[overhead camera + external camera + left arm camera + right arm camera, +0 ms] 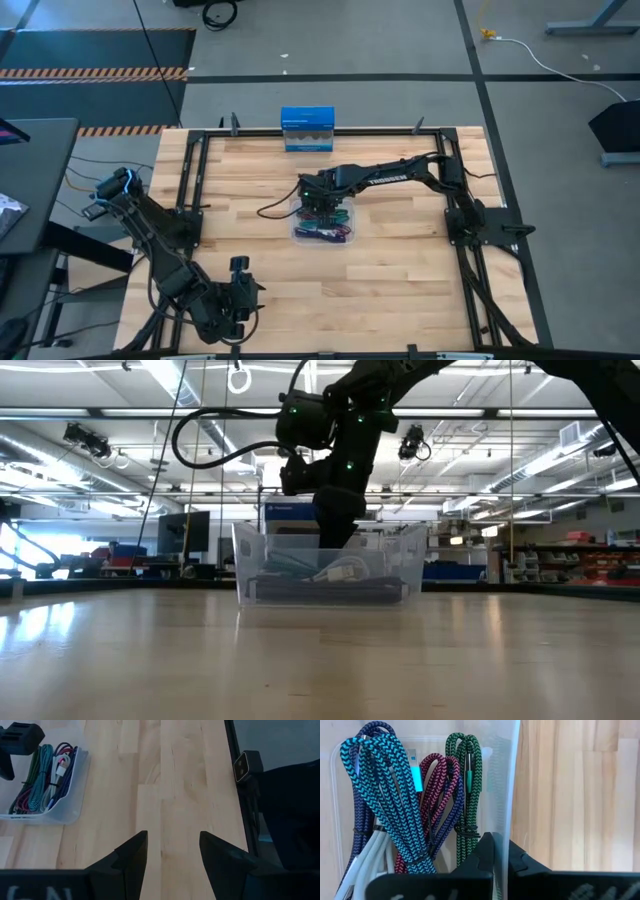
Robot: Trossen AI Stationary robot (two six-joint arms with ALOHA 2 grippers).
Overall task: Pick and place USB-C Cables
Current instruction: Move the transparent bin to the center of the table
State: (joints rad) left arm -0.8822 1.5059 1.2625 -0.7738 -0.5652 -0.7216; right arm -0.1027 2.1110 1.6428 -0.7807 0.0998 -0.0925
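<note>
The clear tray (346,240) sits flat on the table's middle. In it lie the bundled cables: teal (385,790), maroon (437,780), green (467,780), dark purple (362,820) and white-grey (370,857), side by side on the tray floor. My right gripper (502,847) reaches down from the right at the tray's far wall and is nearly shut, with one finger inside the tray beside the green cable and one outside. It holds no cable. My left gripper (172,845) is open and waits near the table's near-left corner (240,290). My right gripper comes from above, pointing down, onto the tray's far long wall (512,780). The clear wall runs into the narrow gap between the fingers, one finger (485,852) inside and one (522,860) outside. The tray rests flat on the table (400,595).
A blue rectangular box (307,129) stands at the table's far edge, behind the tray. Black frame rails (190,180) run along the left, right and far sides. Bare wood lies left, right and near of the tray (175,780).
</note>
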